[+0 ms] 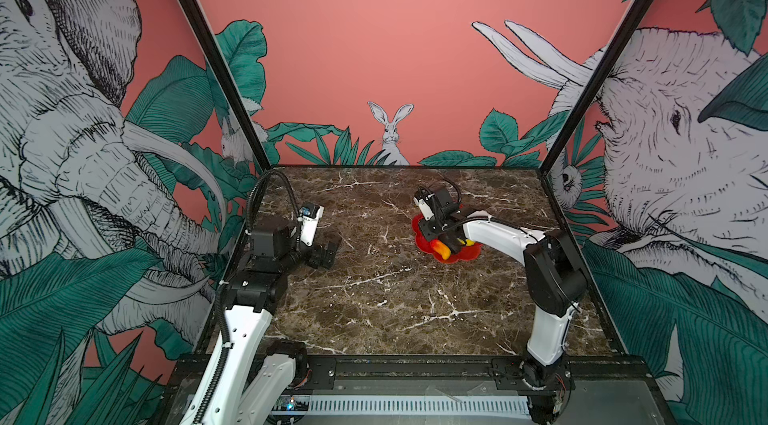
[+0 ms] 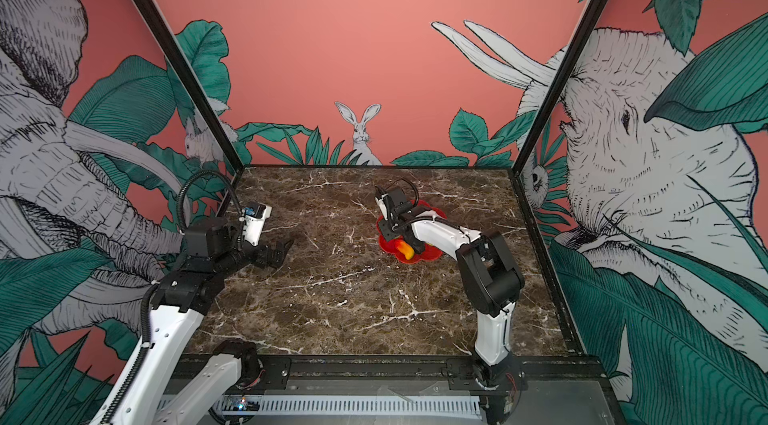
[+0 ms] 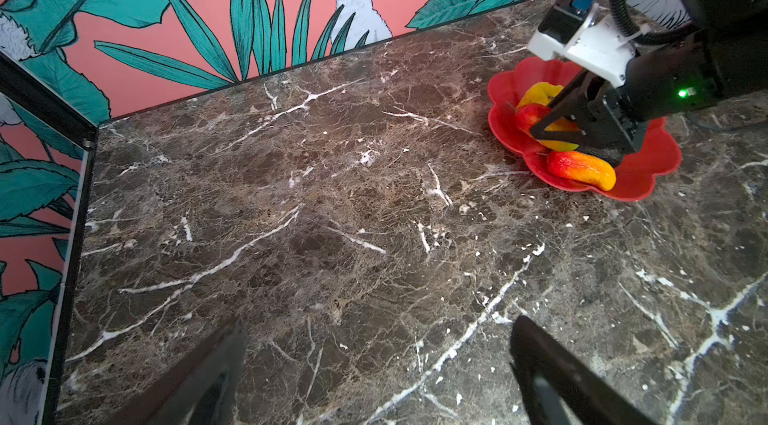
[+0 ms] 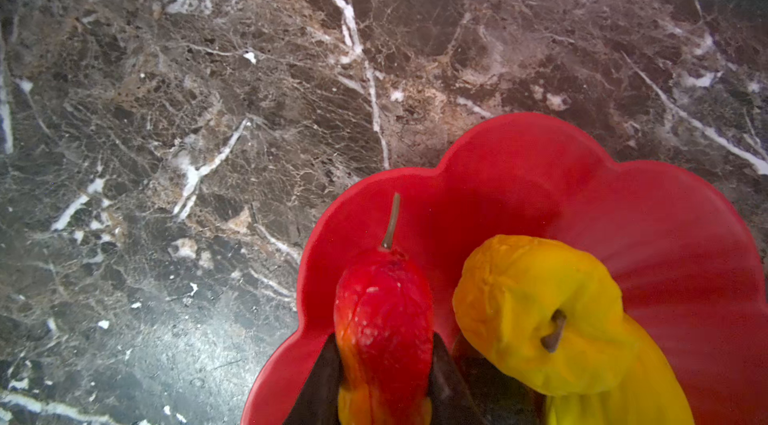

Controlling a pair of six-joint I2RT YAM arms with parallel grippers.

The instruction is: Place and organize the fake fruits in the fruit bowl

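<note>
Now my right gripper [image 4: 384, 364] pinches a red-orange oblong fruit [image 4: 382, 310] inside the red flower-shaped bowl [image 4: 519, 178], beside the round yellow fruit [image 4: 536, 310]; my left gripper [image 3: 378, 348] hangs open above the marble table [image 3: 332, 215], well apart.

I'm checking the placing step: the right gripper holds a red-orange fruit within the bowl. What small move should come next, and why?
Probably open the right gripper. Its fingers clamp the red-orange fruit, which lies inside the rim of the red bowl beside the round yellow fruit, so releasing should leave it there.
</note>
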